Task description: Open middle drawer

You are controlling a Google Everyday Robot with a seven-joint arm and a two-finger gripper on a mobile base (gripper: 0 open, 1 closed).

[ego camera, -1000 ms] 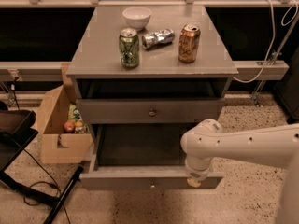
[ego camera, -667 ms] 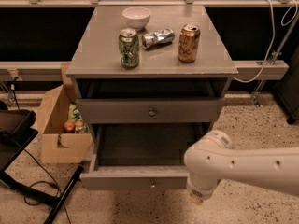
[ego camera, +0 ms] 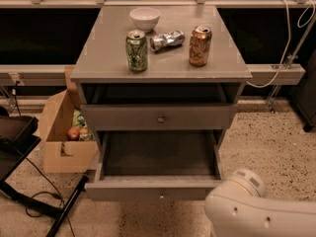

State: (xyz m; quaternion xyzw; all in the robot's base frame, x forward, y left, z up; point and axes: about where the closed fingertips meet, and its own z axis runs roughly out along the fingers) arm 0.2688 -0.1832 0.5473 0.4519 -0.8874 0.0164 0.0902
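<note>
- The middle drawer (ego camera: 158,157) stands pulled well out of the front of the cabinet, in the lower middle of the view and below the surface (ego camera: 106,48).
- It is grey and flat-fronted. One small round brass knob (ego camera: 161,196) sits at the centre of its front panel.
- Its inside is deep, plain and grey.
- Its front edge lies just left of the white arm (ego camera: 261,211), which fills the lower right corner. Whether the two touch cannot be told.
- The gripper is out of view past the bottom edge, so whether the jaws are released or clenched cannot be told.
- The upper drawer (ego camera: 123,117) sits directly above, also grey and with a knob of its own. There is a dark gap between its front and the surface.
- On the surface stand a green can (ego camera: 137,51) and an orange can (ego camera: 200,46), both upright and well apart.
- A crushed silver can (ego camera: 167,39) lies on its side between them, further back.
- A white bowl (ego camera: 145,19) sits near the back edge.
- The cans carry printed patterns, but no brand or writing can be read.
- A cardboard box (ego camera: 64,154) sits on the floor (ego camera: 266,142) beside the cabinet's left side, with a few small things in it.
</note>
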